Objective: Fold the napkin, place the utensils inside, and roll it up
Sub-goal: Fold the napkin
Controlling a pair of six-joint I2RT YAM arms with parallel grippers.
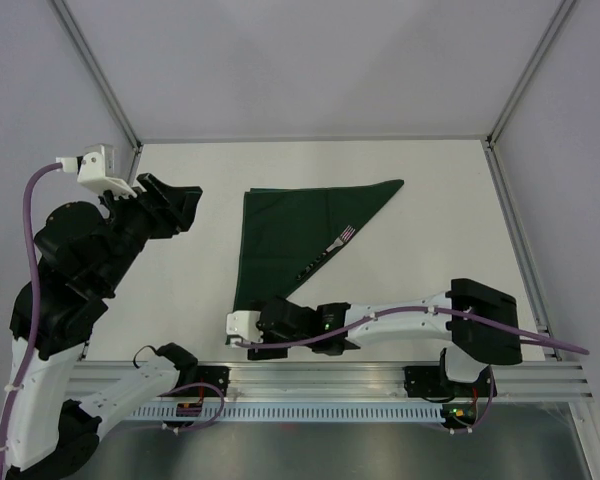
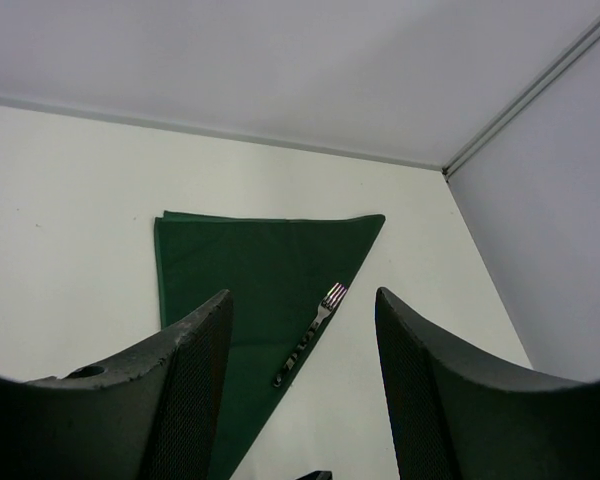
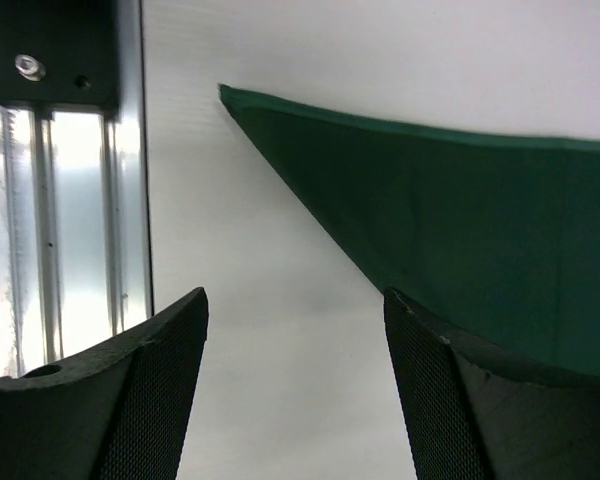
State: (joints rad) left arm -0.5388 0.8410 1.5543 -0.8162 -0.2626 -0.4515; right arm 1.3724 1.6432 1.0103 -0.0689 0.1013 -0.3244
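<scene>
Folded into a triangle, the napkin [image 1: 295,235] is lying mid-surface [image 1: 440,200], a fork [image 1: 330,252] resting along its right edge. Jaws of the left arm [image 1: 90,250] are hanging released at left; those of the right arm [image 1: 400,318] are standing released beside the near corner.

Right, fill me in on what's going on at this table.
Two robot arms are partway through wrapping cutlery. The dark green fabric napkin lies folded into a triangle on the white table. A silver metal fork rests along its slanted edge. The right gripper is low beside the napkin's near tip, jaws apart and holding nothing. The left gripper is raised off to the left, also open and empty. Nothing is rolled yet.
</scene>
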